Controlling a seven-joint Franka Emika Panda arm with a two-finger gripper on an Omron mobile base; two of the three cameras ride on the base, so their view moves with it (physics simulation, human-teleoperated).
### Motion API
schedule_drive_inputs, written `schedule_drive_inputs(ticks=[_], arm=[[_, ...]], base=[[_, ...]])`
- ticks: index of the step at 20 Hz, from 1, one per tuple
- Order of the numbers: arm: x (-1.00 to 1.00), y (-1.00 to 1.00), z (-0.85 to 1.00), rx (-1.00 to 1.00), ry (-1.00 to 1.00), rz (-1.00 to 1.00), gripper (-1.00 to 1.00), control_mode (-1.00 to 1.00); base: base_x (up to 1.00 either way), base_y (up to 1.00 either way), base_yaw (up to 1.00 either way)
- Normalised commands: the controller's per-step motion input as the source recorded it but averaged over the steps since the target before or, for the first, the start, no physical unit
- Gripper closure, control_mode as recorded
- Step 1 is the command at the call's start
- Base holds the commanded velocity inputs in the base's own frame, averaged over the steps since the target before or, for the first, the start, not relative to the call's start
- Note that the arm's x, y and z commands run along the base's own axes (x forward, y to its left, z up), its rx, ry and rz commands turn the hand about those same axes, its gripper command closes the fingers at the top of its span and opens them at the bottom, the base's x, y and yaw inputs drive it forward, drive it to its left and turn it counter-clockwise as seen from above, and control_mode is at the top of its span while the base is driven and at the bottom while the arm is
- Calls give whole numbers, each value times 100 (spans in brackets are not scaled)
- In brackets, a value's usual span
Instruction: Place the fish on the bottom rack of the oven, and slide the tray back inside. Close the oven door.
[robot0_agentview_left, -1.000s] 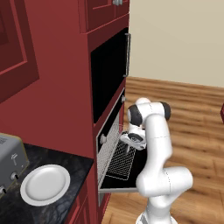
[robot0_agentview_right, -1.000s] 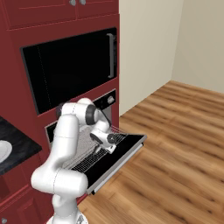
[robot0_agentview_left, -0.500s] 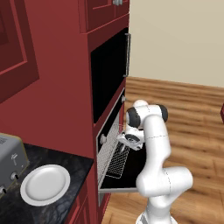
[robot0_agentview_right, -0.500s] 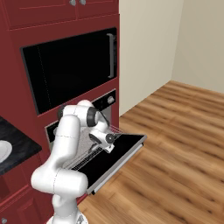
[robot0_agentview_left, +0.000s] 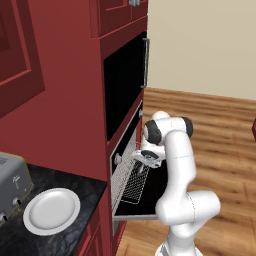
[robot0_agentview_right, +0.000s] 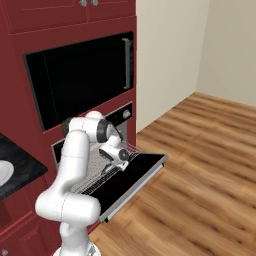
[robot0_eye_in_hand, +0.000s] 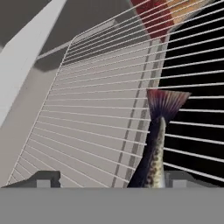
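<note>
Now, left base view: silver wire-grid rack (robot0_agentview_left: 129, 180) drawn out over the dropped black-faced oven door (robot0_agentview_left: 150, 197), so it can be loaded from above; the white arm's pincer (robot0_agentview_left: 141, 167) hangs low over the rack.

Right base view: pincer (robot0_agentview_right: 111, 167) low over the rack (robot0_agentview_right: 95, 177), near the black oven cavity (robot0_agentview_right: 62, 150).

Hand view: slim dark speckled fish (robot0_eye_in_hand: 155, 151) lies on the rack wires (robot0_eye_in_hand: 92, 122), tail outward, between spread dark fingertips (robot0_eye_in_hand: 43, 179) — apparently let go, not pinched.

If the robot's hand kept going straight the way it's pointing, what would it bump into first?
Most likely the fish, which lies right between the fingertips of the hand on the wire rack. How near it is cannot be told.
</note>
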Motion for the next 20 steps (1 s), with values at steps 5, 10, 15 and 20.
schedule_drive_inputs(ticks=[5,10,15,20], arm=[[-32,-32,76,0,-5,5,-100,-100],[-33,-58,78,-4,3,1,-100,-100],[-35,-73,57,-19,18,0,-100,-100],[-22,-21,0,-12,11,1,-100,-100]], base=[[0,0,0],[0,0,0],[0,0,0],[0,0,0]])
